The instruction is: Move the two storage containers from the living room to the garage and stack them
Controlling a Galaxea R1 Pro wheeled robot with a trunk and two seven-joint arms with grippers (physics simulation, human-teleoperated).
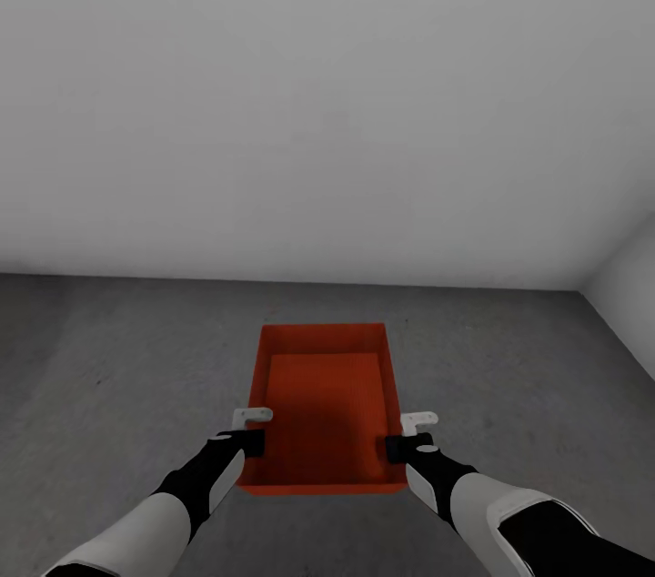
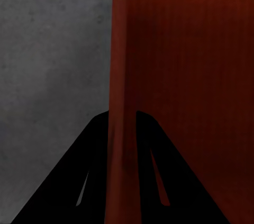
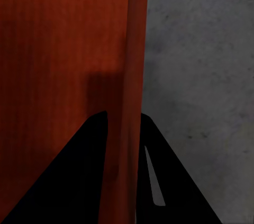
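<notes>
A red-orange rectangular open-topped plastic bin point(image 1: 325, 409) is seen at 6 o'clock in the head view, over dark grey concrete floor point(image 1: 109, 349) before a plain white-grey wall point(image 1: 327, 104). Whether it rests or hangs cannot be told. A tilt is judged likely if one side is released early, since each long wall is held alone. The left gripper point(image 1: 257, 441) is pinched on the 9 o'clock wall, the right gripper point(image 1: 396, 448) on the 3 o'clock wall; fingers point(image 2: 95, 181) are nearly closed, one inside, one outside.

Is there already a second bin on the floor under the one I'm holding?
No: the head view shows one red bin held by both hands, with bare grey concrete floor around it.
</notes>
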